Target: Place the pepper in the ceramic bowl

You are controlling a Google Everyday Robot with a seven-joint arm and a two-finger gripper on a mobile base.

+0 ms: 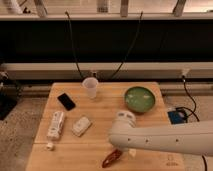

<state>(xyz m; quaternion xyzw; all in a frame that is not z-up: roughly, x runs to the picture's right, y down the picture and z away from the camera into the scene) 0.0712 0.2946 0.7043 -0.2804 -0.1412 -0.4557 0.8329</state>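
The pepper (112, 158), small, glossy and dark red, lies at the front edge of the wooden table (100, 110), right of its middle. My gripper (120, 151) reaches down from the white arm (165, 137) that comes in from the right, and hovers above the table near the pepper's upper right end. The green ceramic bowl (139, 98) stands at the table's back right, well behind the gripper, and nothing lies in it.
A translucent white cup (91, 87) stands at the back middle. A black phone (66, 101), a white bottle with a white cap and a small white box (81, 126) lie on the left. A blue object (176, 116) sits off the table's right edge.
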